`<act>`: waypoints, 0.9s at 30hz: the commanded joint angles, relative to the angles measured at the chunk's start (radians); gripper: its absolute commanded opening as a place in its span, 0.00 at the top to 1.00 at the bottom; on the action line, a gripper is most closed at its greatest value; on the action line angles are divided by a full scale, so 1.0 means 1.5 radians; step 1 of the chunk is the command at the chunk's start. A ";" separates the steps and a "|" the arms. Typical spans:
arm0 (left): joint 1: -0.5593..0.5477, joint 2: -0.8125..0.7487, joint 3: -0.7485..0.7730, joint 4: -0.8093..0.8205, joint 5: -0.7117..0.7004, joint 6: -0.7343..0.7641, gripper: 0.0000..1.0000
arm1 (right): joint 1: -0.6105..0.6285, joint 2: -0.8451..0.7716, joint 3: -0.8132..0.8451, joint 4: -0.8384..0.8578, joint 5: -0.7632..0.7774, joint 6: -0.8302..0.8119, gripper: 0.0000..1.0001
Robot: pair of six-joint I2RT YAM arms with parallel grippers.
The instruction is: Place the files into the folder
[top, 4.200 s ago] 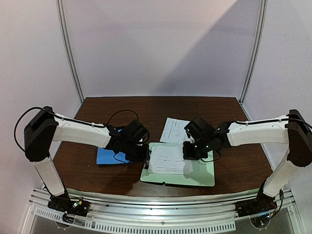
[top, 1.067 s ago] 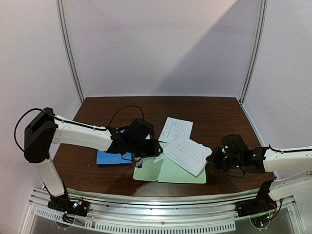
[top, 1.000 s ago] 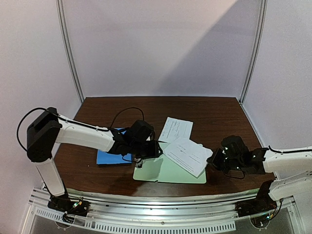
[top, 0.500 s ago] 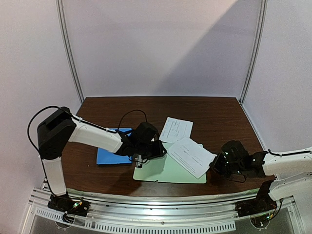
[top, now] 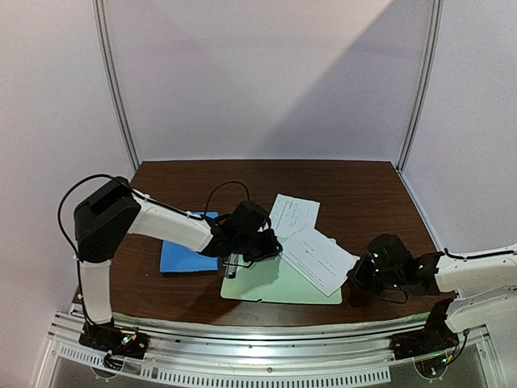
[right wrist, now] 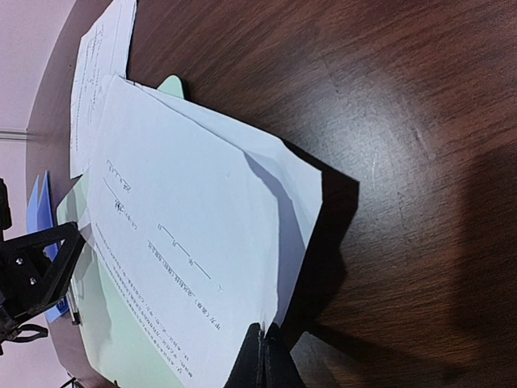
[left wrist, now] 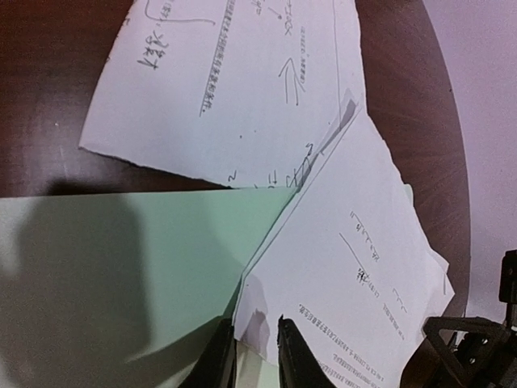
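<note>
Wood, dark brown and smooth, makes up the surface on which everything lies. The largest thing on it is a pale green flat clipboard, near the front edge and about midway between the two arms. Just left of it the bright blue thin plastic folder lies flat. Its right part is hidden under the left arm, so whether it touches the clipboard cannot be told.

At least three white paper sheets with faint printed lines lie outside the folder. The farther white sheet rests on the wood beyond the clipboard's far edge, and the left wrist view shows handwritten marks on it. The nearer stack of white sheets lies askew over the clipboard's right part and overhangs onto the wood to the right. Its far corner overlaps the near edge of the farther sheet.

The left gripper is low over the clipboard at the nearer stack's left corner. Its jaws stand a narrow gap apart with that corner between them, and whether they touch the paper cannot be told. The right gripper is at the opposite, right edge of the same stack. Its jaws are pressed together, pinching the paper, which stands slightly off the wood there and casts a dark shadow
</note>
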 commanded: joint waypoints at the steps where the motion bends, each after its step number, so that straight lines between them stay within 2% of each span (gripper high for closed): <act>1: 0.011 0.032 0.009 0.001 0.003 -0.007 0.84 | -0.004 0.000 -0.012 0.007 0.006 0.006 1.00; 7: 0.011 0.049 0.027 0.001 0.004 -0.005 1.00 | -0.003 0.005 -0.014 0.012 0.001 0.006 1.00; 16: 0.012 0.032 0.029 0.031 0.004 0.036 1.00 | -0.004 0.001 -0.011 0.007 0.002 -0.022 0.98; 18: 0.012 0.018 0.034 0.029 0.004 0.067 1.00 | -0.006 -0.003 0.001 -0.017 0.006 -0.057 0.83; 23: 0.012 -0.026 0.044 -0.005 -0.002 0.158 1.00 | -0.022 -0.028 0.036 -0.071 0.018 -0.179 0.60; 27: 0.013 -0.068 0.050 -0.034 -0.007 0.233 1.00 | -0.024 -0.040 0.065 -0.092 0.040 -0.297 0.22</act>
